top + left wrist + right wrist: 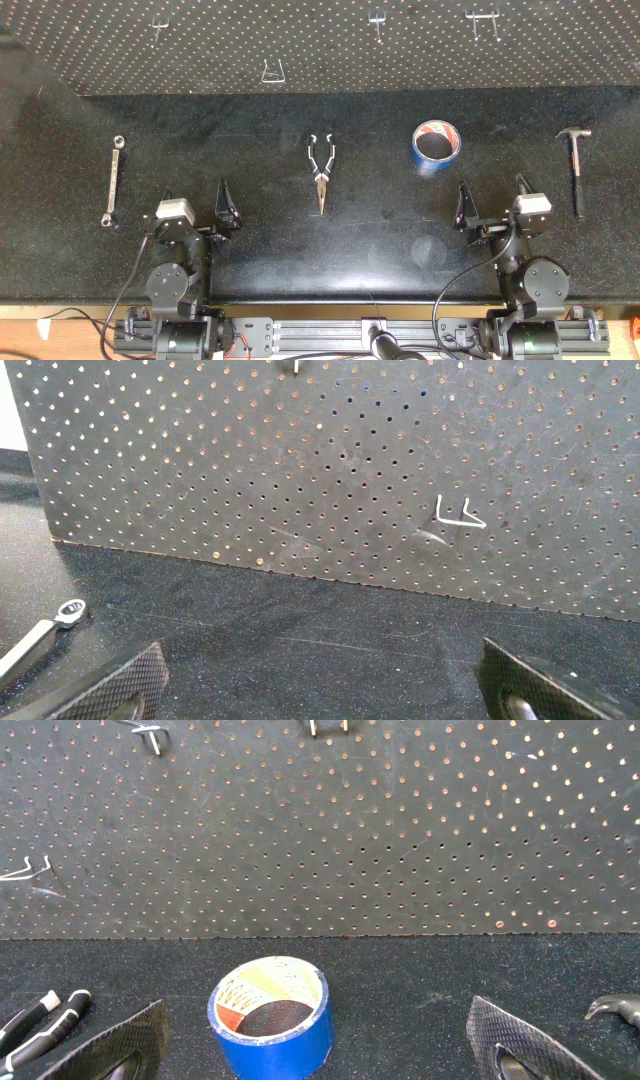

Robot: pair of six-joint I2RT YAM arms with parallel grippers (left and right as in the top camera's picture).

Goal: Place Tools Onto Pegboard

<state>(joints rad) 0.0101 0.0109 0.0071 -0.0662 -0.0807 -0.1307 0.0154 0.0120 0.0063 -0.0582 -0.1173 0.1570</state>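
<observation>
Four tools are seen lying unhung before the pegboard [320, 40], so the first pick is judged pending. Left gripper [195, 203] and right gripper [492, 203] are held wide open, empty, touching nothing. A blue tape roll [270, 1015] is centred just ahead of the right jaws; wrench [113, 181], pliers [321, 180] and hammer [576, 175] lie outside them. A forward reach onto the tape is called for.

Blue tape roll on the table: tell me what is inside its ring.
Inside the blue tape roll, only its pale printed core and the black table show; the near wall hides part of the floor inside.
</observation>
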